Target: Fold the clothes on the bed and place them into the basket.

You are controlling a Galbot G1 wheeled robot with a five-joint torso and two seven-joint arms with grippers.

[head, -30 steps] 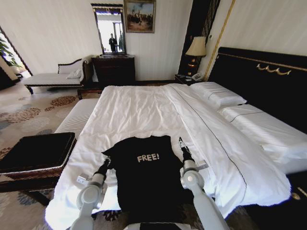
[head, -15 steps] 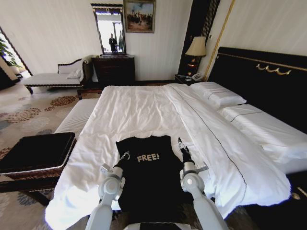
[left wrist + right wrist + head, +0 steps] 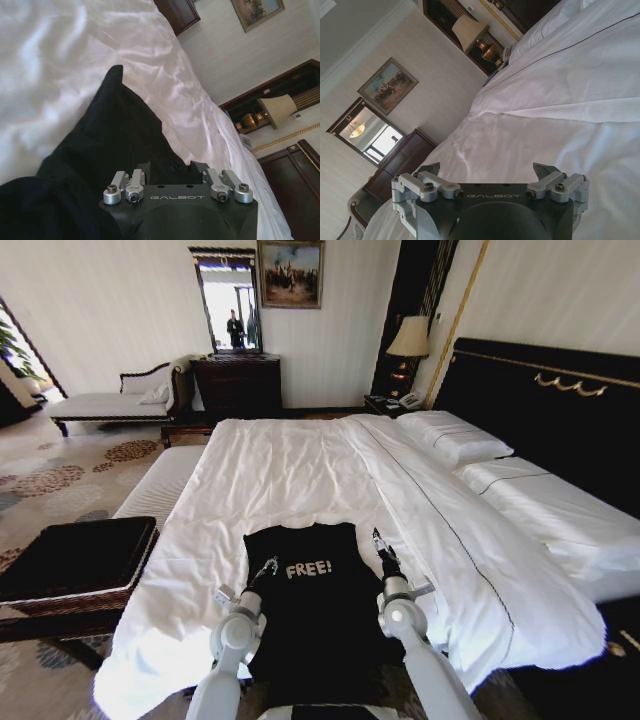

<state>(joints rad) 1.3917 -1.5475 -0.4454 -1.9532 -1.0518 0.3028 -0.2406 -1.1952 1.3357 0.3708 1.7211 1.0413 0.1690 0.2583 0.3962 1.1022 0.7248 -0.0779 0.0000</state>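
The black T-shirt (image 3: 315,630) with white "FREE!" lettering lies flat at the near end of the bed (image 3: 300,470). Its left sleeve is folded in, so that side runs straight. My left gripper (image 3: 266,566) sits on the shirt's upper left, just left of the lettering. In the left wrist view the left gripper (image 3: 171,167) is down on dark cloth (image 3: 110,135). My right gripper (image 3: 377,538) stands open at the shirt's upper right edge. In the right wrist view the right gripper (image 3: 487,170) holds nothing and white sheet lies beyond it. The basket (image 3: 60,600) stands on a dark wooden table to the left.
A narrow white-cushioned bench (image 3: 160,485) runs along the bed's left side, between bed and basket. Pillows (image 3: 455,435) and the black headboard (image 3: 540,410) are at the right. A dresser (image 3: 237,385) and a chaise (image 3: 110,400) stand by the far wall. Patterned carpet surrounds the basket.
My left gripper moved from the shirt's outer left edge inward toward the lettering, carrying the left sleeve over the body. The right arm stayed put.
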